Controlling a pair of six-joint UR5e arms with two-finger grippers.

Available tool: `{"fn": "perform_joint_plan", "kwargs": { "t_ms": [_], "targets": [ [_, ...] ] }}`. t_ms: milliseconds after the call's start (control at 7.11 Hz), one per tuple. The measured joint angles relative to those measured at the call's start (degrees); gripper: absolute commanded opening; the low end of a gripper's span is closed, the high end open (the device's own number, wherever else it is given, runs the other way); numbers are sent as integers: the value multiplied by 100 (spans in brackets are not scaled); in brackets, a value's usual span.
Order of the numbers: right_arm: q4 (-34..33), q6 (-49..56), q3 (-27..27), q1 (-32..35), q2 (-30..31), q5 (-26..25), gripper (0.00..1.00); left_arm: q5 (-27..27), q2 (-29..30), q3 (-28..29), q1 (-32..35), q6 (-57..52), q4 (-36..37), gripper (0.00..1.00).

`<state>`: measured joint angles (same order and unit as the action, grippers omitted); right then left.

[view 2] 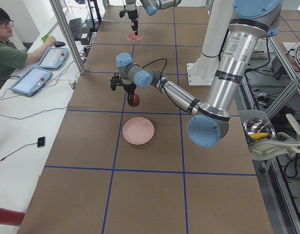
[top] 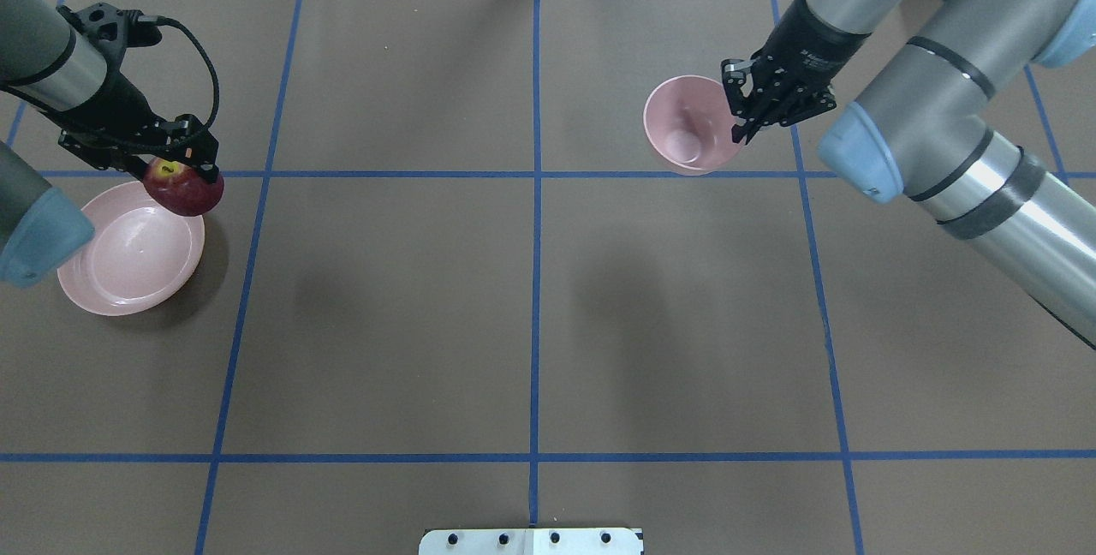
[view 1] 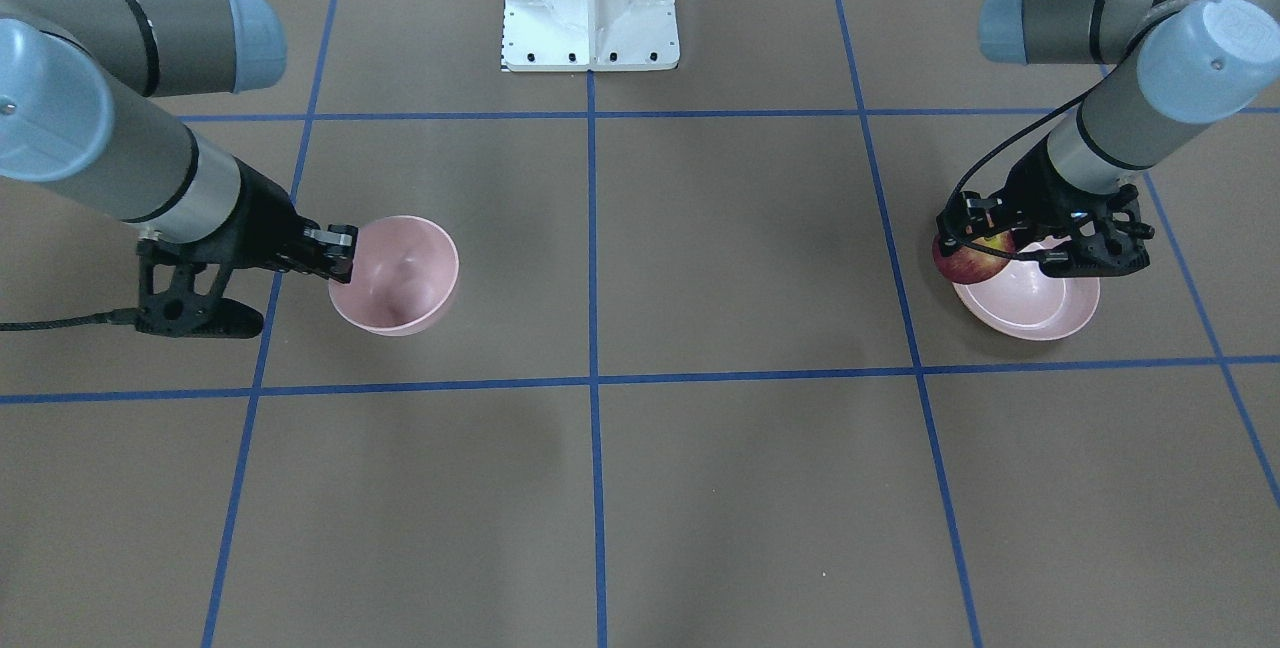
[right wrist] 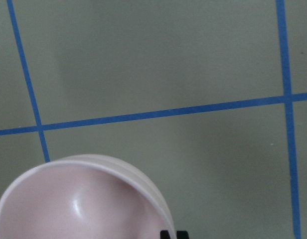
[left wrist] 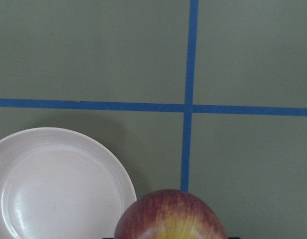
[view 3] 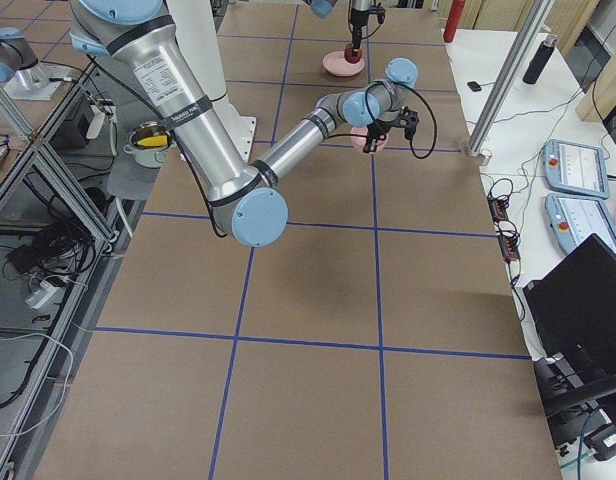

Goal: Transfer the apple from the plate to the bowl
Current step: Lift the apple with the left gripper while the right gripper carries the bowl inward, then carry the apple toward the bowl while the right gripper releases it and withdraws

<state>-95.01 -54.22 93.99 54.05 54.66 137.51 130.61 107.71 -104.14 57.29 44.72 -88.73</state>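
Overhead exterior: the left gripper (top: pixel 180 168) clamped the round dark red apple (top: pixel 184 193), aloft at the rim of the shallow glossy pink plate (top: pixel 120 277). Exterior front-facing: the right gripper (view 1: pixel 342 251) pinched the rim of the small deep pink bowl (view 1: pixel 405 278) (well apart from the apple).

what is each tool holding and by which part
The left tool holds the apple by its upper sides, from above; the right tool pinches the bowl by its rim.
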Motion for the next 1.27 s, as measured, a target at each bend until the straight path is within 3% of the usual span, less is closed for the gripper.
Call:
{"fn": "perform_joint_plan", "kwargs": {
  "t_ms": [422,985,1126,1267],
  "targets": [
    [1541,-764,-1187,-741,-566,-724,0,33,407,-114,-23,268,415,0],
    [2028,-1023,-1742,-1325,-983,-1264,0,26,753,-62,-276,651,493,0],
    [2035,-1027,-1774,-1375,-1041,-1280,23,15,862,-23,-372,769,492,0],
    [2066,-1033,-1822,-1396,-1074,-1285,82,8,946,-3,-455,908,482,0]
  ]
}}
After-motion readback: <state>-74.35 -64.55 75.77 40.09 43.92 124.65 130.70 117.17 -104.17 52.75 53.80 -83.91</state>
